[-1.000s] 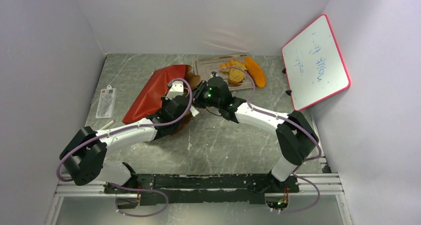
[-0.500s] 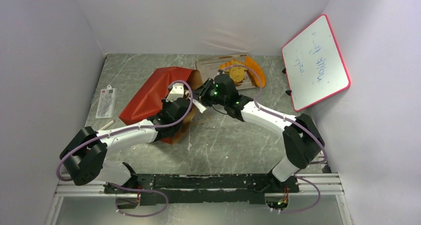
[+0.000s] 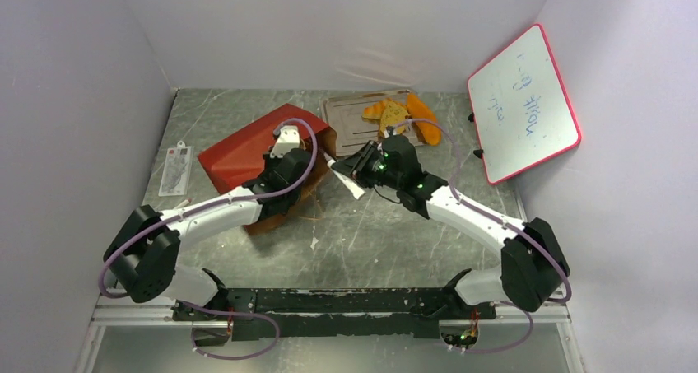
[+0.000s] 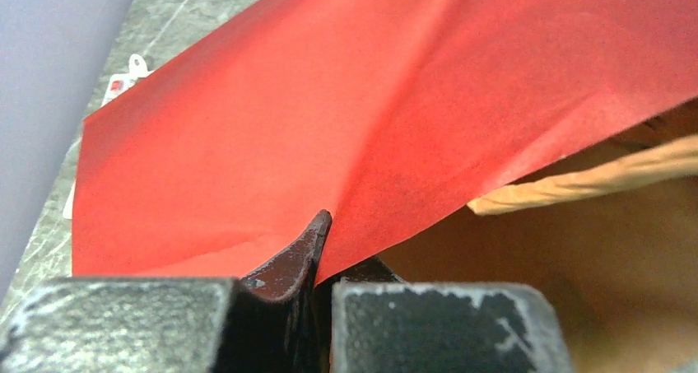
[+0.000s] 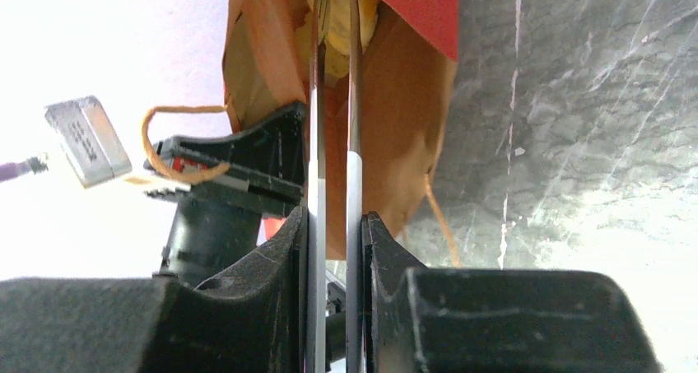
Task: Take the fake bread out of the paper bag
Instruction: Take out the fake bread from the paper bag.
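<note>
Pinched fully together, the jaws of the left gripper (image 4: 319,240) clamp the upper lip of the bag's mouth, red paper folded between them. The right gripper (image 5: 333,225) is closed partway on a pair of thin white-and-metal tongs (image 5: 354,142), whose two blades run forward from the jaws into the bag's opening.

Everything sits on a grey marbled table (image 3: 370,233). A white dry-erase board with a pink frame (image 3: 523,101) leans at the far right. The red paper bag with brown kraft lining (image 3: 243,151) lies on its side left of centre, its mouth facing the right arm and held open; a thin tan cord handle (image 4: 593,178) hangs across the opening.

Beyond the bag is a flat rectangular tray (image 3: 346,114). On its right part lie three pieces of the fake bread: an orange crescent (image 3: 425,109), a tan toast slice (image 3: 393,116) and a small orange piece (image 3: 374,108), all close together. A yellowish bread piece (image 5: 366,11) is inside the bag by the tong tips; whether the tongs grip it cannot be told.

A small white card (image 3: 175,169) lies near the left wall.
</note>
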### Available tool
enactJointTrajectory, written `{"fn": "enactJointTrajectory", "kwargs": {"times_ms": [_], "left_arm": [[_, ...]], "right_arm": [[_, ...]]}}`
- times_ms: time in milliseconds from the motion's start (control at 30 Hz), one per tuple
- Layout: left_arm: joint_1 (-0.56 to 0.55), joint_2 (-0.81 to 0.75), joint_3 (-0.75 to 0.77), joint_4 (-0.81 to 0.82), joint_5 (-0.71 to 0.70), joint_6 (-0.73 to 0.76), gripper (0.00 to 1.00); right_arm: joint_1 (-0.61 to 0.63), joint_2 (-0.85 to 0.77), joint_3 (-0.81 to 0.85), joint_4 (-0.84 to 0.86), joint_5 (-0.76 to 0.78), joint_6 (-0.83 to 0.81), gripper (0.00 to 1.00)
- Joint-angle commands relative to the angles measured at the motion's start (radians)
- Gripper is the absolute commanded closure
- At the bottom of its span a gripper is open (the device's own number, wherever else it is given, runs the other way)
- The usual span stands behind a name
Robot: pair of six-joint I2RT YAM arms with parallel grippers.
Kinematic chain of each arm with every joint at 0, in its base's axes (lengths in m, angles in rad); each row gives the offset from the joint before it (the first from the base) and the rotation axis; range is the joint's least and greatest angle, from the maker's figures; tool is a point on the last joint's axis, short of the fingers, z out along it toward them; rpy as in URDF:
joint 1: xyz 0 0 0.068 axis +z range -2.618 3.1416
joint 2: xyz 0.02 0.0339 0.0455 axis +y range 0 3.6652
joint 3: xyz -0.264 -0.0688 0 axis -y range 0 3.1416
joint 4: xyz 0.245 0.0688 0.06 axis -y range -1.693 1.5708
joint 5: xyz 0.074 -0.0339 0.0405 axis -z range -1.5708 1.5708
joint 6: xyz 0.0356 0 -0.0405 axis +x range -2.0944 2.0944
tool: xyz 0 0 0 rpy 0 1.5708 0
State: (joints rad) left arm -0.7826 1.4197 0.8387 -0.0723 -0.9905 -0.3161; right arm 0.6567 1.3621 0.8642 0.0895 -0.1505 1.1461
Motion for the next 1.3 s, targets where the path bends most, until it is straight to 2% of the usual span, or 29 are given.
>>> {"fn": "enactJointTrajectory", "kwargs": {"times_ms": [0,333,567,933,1100,1267], "left_arm": [[0.062,0.009,0.047,0.008,0.006,0.035,0.93],[0.136,0.101,0.169,0.062,0.037,0.142,0.93],[0.177,0.15,0.219,0.08,0.054,0.162,0.93],[0.269,0.093,0.184,0.098,0.085,0.191,0.93],[0.278,0.072,0.171,0.101,0.099,0.196,0.93],[0.278,0.048,0.159,0.089,0.116,0.188,0.93]], "right_arm": [[-0.023,-0.063,-0.022,0.044,-0.009,-0.001,1.0],[-0.025,-0.085,-0.067,0.065,-0.064,0.011,1.0],[-0.024,-0.154,-0.079,0.021,-0.085,0.004,1.0],[-0.063,-0.337,-0.097,-0.103,-0.004,-0.014,1.0],[-0.125,-0.318,-0.111,-0.027,0.009,0.02,1.0],[-0.159,-0.2,-0.106,0.114,0.017,0.072,1.0]]}}
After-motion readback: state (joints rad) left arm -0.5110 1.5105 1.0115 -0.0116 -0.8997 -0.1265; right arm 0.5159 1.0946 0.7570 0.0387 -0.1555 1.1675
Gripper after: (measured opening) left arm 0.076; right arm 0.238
